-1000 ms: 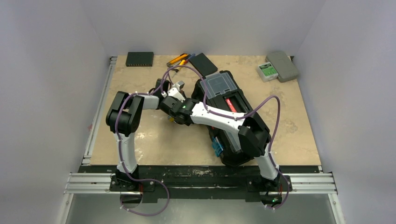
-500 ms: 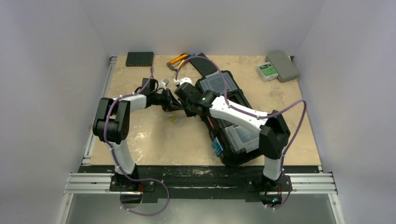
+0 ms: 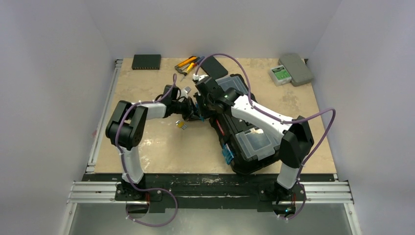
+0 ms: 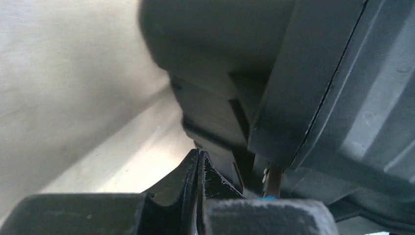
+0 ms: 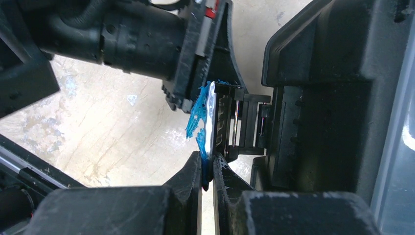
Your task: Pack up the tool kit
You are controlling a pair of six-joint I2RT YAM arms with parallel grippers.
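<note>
Pinching the blue latch (image 5: 199, 117) by its free edge, the right gripper (image 5: 206, 171) holds thin, perhaps brittle plastic. The left gripper (image 4: 198, 164), fingers together and empty, sits beside the heavy toolbox (image 3: 243, 164).

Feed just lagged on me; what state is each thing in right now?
toolbox: lid down.
right gripper: shut on far blue latch.
far blue latch: swung out, pinched.
near blue latch: sticking out, looks undone.
left gripper: shut, empty.
yellow-handled tools: lying loose, unpacked.
</note>
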